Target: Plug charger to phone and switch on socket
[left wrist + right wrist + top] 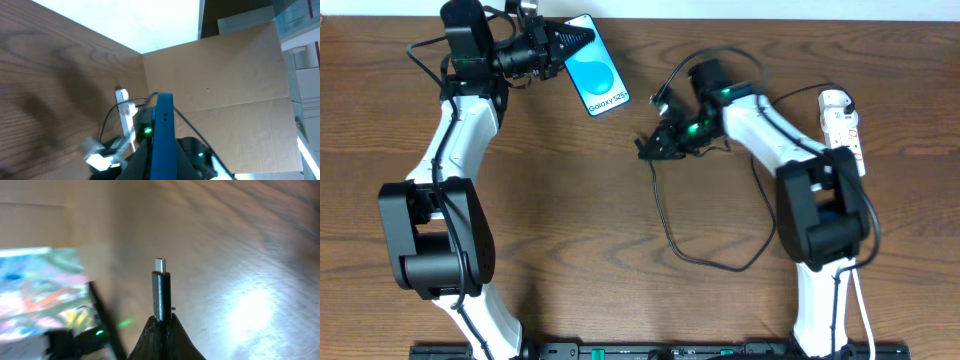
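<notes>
table (570,230): plain wood. the socket (842,122) sat at the right edge of the overhead frame, behind the right arm's elbow and well apart from both grippers. its switch state was unreadable.

the phone (598,70) was upper centre-left, screen up. the left gripper (570,41) was pinched narrow on its upper left end. in the left wrist view it showed edge-on at bottom centre. it was off the wood.

the right gripper (655,148) was mid-frame, clamped on the charger (161,292) just behind the plug. the metal tip stuck out past the fingertips, dead centre of the right wrist view. plug and phone were apart. the dark slab at the lower left of that view was probably the phone.

my read: the step was mating plug to port, with the socket switch after that.
- couldn't read which edge had the port, so confirm it before closing in.
- square the tip's flat to the phone edge first, then push straight along the plug axis, slowly.
- the grip close to the tip looked good, so the plug should buckle little.
- the left pinch was at one end only, so the phone could pivot under the push. hold it rigid.
- the slack loop at lower centre could drag, so watch it.
</notes>
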{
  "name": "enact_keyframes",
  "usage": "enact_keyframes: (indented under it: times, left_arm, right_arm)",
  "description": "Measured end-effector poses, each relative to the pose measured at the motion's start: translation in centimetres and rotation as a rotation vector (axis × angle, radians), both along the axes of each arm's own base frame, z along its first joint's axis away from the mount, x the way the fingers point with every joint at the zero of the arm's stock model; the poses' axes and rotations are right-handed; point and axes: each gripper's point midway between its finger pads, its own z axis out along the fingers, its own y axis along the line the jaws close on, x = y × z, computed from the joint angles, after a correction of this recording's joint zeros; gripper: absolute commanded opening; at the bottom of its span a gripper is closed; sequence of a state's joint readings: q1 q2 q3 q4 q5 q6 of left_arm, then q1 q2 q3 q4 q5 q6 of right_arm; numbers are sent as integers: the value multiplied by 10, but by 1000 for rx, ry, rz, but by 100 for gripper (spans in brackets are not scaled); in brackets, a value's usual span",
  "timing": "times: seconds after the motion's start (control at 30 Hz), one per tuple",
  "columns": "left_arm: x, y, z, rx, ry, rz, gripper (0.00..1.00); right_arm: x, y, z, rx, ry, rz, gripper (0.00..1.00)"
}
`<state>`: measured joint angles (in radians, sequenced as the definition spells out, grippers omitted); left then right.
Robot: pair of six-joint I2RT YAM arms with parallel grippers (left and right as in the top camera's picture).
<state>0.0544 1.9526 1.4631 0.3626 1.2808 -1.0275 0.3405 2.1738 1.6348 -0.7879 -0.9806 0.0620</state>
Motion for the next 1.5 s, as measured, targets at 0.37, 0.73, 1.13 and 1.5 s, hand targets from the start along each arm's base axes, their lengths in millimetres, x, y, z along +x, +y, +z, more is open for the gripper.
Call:
enact_keyframes:
  times: [0.37, 0.73, 1.13, 1.5]
  left_arm:
    - [-1, -3, 42, -89, -74, -15, 7]
    - [8, 11, 47, -139, 0, 53, 7]
    - [13, 13, 48, -150, 12, 85, 8]
    - [12, 7, 48, -149, 9, 75, 7]
  right_arm:
    - [-16, -3, 91, 243, -154, 95, 1]
    - [-6, 20, 102, 280, -277, 122, 1]
    - [-8, 17, 163, 295, -402, 78, 1]
    - [-13, 18, 166, 326, -381, 93, 1]
